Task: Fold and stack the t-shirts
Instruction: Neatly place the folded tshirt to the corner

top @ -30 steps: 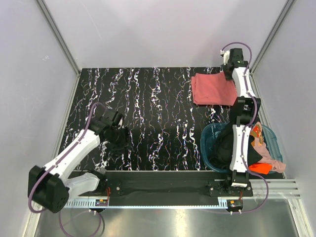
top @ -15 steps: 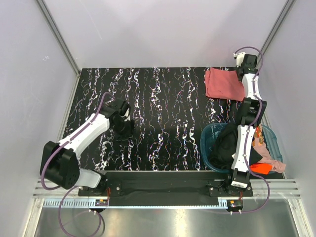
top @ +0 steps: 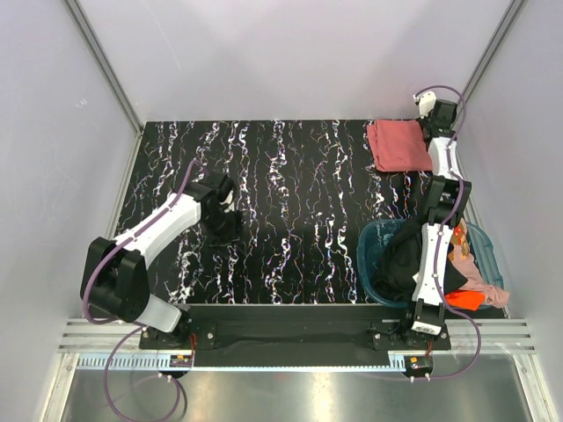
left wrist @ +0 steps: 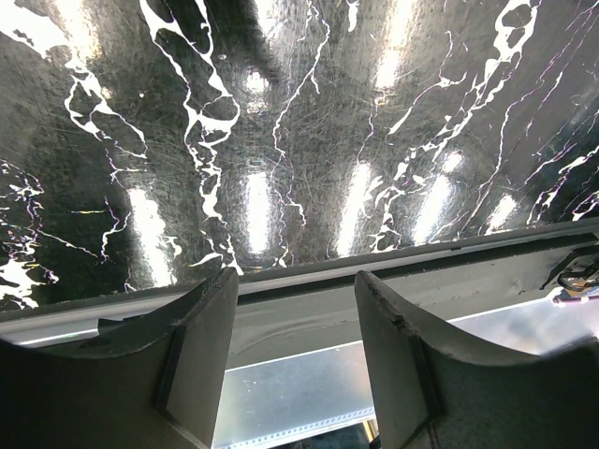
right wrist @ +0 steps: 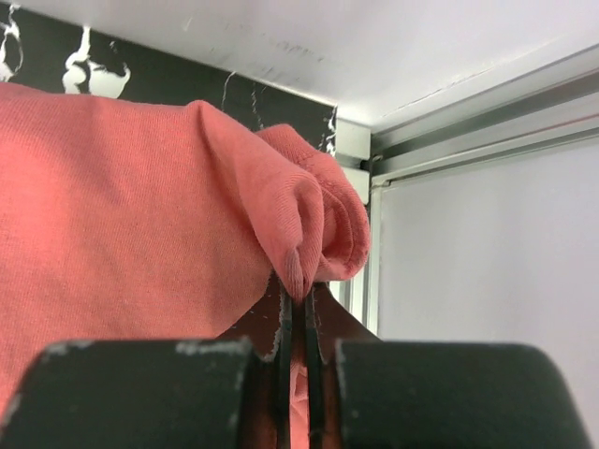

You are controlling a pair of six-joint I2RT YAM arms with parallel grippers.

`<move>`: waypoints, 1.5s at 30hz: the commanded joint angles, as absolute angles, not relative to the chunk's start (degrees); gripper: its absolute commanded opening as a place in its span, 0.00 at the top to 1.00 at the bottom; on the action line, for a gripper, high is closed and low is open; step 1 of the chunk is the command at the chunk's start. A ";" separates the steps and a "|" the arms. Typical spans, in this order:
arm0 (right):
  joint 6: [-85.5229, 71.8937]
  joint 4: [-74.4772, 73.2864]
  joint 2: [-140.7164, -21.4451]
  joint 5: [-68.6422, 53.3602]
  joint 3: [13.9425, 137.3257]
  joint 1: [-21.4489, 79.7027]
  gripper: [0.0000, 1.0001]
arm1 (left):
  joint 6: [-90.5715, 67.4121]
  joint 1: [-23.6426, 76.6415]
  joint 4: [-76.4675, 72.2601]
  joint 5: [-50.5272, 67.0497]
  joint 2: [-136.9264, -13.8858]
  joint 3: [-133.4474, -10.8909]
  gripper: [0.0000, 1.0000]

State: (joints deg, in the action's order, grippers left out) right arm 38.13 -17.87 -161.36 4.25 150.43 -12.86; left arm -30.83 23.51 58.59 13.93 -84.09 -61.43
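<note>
Black marbled table (top: 299, 202), far right corner: folded salmon-red t-shirt (top: 400, 145), edge clenched in right gripper (right wrist: 298, 313). Fingers of left gripper (left wrist: 295, 285) released above tabletop. Teal basket (top: 369, 239) near right: more t-shirts (top: 400, 264).

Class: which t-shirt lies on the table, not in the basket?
The salmon-red t-shirt, folded at the table's far right corner, pinched by the right gripper. The black shirt, orange shirt and pale pink shirt are heaped in the teal basket.
</note>
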 commanded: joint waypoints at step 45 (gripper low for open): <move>-26.54 -22.48 -48.19 -15.66 53.36 16.88 0.00 | -54.22 37.61 17.76 0.72 -42.47 -34.83 0.01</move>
